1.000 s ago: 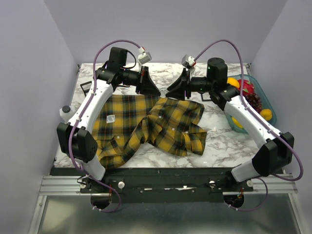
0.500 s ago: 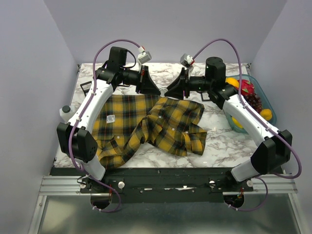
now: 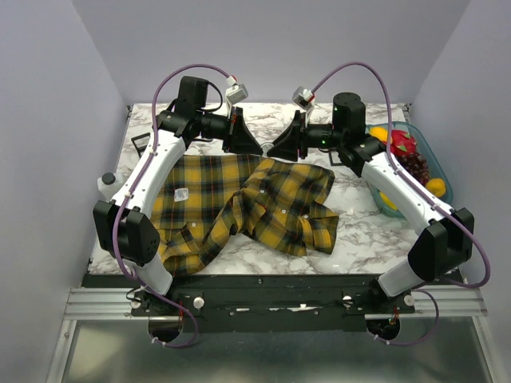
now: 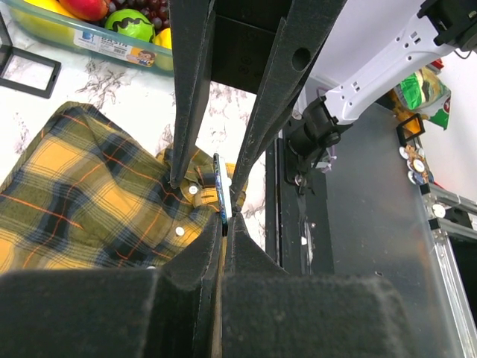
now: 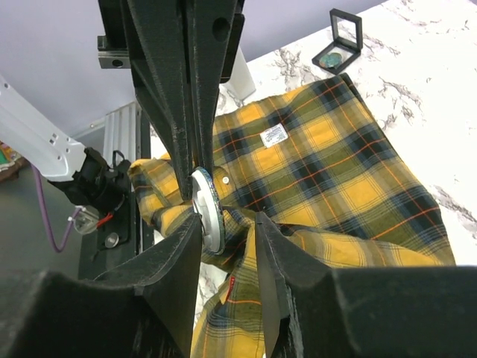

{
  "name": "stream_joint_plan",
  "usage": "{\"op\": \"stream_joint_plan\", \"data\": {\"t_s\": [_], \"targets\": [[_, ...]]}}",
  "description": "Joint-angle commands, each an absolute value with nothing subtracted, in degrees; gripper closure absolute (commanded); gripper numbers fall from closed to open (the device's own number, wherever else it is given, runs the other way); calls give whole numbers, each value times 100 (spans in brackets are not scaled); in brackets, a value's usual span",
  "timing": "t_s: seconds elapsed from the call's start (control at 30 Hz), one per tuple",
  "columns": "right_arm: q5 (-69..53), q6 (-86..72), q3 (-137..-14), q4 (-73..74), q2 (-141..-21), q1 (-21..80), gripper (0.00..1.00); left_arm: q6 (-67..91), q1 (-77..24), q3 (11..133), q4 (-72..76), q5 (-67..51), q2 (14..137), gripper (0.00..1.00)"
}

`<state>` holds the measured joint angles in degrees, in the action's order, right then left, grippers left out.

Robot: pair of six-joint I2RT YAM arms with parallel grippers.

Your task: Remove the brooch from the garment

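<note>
Item: brooch [image 5: 207, 212]. It sits edge-on at the tips of my left gripper [image 4: 226, 220], whose fingers are pressed together on its rim, high above the bunched garment [image 3: 239, 199]. It is free of the cloth.
Item: my right gripper [image 5: 227, 224]. Its fingers [image 5: 182, 253] are spread, straddling the disc.

I see a white, grey-veined marble table [image 3: 359, 231] under even, soft light. Plain pale lavender walls [image 3: 279, 48] rise behind the table and on both its sides; a metal rail [image 3: 96, 303] runs along its near edge.
</note>
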<state>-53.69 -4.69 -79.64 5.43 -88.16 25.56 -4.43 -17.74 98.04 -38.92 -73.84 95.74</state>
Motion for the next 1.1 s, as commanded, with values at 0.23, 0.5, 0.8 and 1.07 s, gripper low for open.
{"op": "stream_joint_plan", "data": {"t_s": [0.23,0.5,0.8,1.07], "targets": [[-4421,-940,-8244,352,-9114,2374,60,-685,-1863,10002,-4184,-7647,9528,96],[-4096,-941,-8121,299,-9009,2224,60,-844,-1854,9993,-4342,-7567,9580,96],[-5925,313,-7832,515,-8500,2206,39,-1291,-1846,10125,-4710,-6910,9668,96],[-5579,1583,-7514,1257,-8199,2215,49,-2074,-1889,10379,-5413,-6961,9747,92]]}}
